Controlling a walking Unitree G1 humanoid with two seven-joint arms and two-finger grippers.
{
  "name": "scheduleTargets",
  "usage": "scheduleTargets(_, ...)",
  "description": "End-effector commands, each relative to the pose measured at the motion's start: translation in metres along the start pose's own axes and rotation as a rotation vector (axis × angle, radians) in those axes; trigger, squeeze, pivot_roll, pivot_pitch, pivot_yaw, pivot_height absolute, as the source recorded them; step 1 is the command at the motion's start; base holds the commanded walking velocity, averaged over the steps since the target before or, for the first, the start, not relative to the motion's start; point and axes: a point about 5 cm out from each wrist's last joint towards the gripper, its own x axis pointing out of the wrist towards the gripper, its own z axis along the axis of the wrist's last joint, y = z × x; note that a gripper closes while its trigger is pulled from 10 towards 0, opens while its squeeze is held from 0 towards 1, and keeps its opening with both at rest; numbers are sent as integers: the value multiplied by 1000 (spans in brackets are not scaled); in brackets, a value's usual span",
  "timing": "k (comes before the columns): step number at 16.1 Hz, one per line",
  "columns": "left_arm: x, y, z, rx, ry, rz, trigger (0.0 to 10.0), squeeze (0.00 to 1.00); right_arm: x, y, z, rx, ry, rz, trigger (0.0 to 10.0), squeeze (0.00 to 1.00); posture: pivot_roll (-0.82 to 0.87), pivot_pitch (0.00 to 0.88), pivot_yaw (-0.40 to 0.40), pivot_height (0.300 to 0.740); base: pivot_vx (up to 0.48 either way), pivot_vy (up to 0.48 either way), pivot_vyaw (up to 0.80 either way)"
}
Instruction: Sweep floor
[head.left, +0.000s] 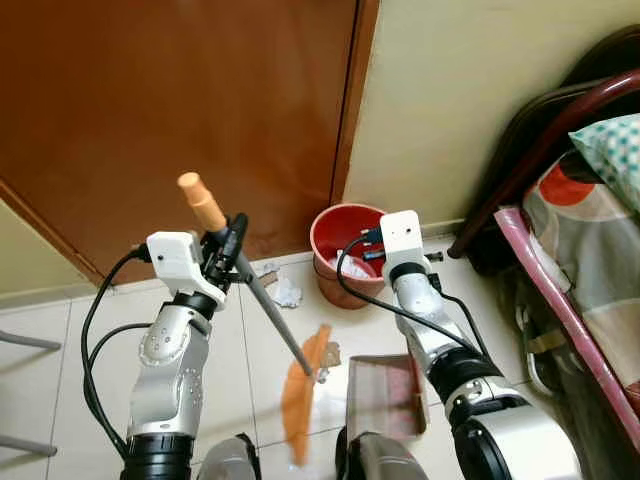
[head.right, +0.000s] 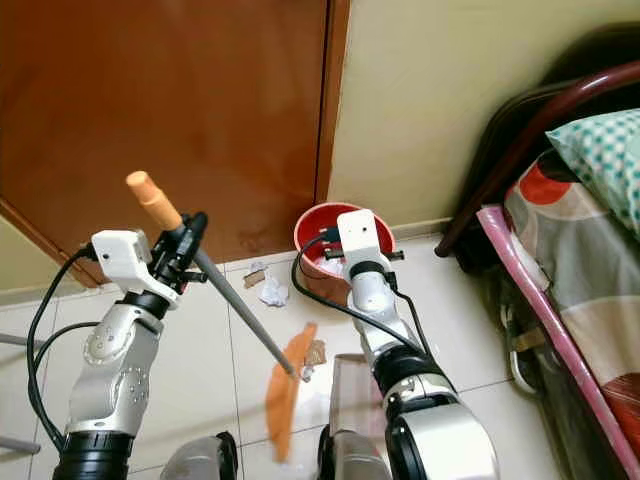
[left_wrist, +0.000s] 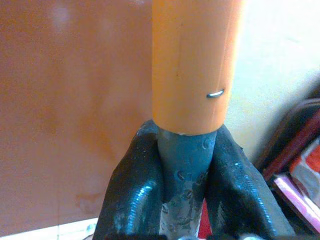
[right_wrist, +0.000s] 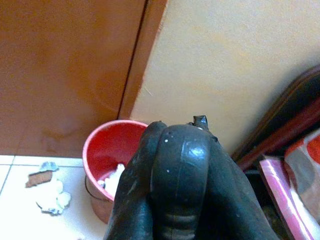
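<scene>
Broom (head.left: 262, 297) slants down to tiles between the arms, left gripper (head.left: 228, 250) clamped on its grey shaft. Right gripper (right_wrist: 172, 170), fingers pressed together around a dark handle, steadies the dustpan (head.left: 385, 393). Sweeping hard could scatter paper scraps (head.left: 284, 291) beside the red bin (head.left: 345, 255).

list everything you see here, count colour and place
broom: 1, orange head and grip, grey shaft, head on the tiles, shaft in left gripper
bucket: 1, red, by the door frame, white scraps inside
dustpan: 1, brownish, on the floor beside the right arm
litter: a few white and brown bits, tiles near bucket
door: 1, brown, behind
bed: 1, patterned cover, dark frame, right side
left gripper: shut on broom shaft
right gripper: black fingers together, aimed toward bucket
</scene>
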Motion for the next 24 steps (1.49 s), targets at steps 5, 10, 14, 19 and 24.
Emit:
scheduleTargets(5,-7,40,17,219,-7,133,10000,0,3,6,8,-16,-41,63,10000,0,67,147,-61,740,0,0,0)
scheduleTargets(10,-22,79,12,354,62,177,10000,0,6,-17,12,-63,-15,236,10000,0,47,124,-63,740,0,0,0)
scheduleTargets(14,-21,81,8,375,71,185,10000,0,0,-52,5,-131,51,364,10000,0,34,116,-64,740,0,0,0)
scheduleTargets(19,-20,81,1,350,95,201,10000,0,-3,-95,-3,-195,56,245,10000,0,20,105,-61,740,0,0,0)
scheduleTargets(24,-21,76,-1,354,89,188,10000,0,-4,-85,12,-98,-98,6,10000,0,42,108,-43,740,0,0,0)
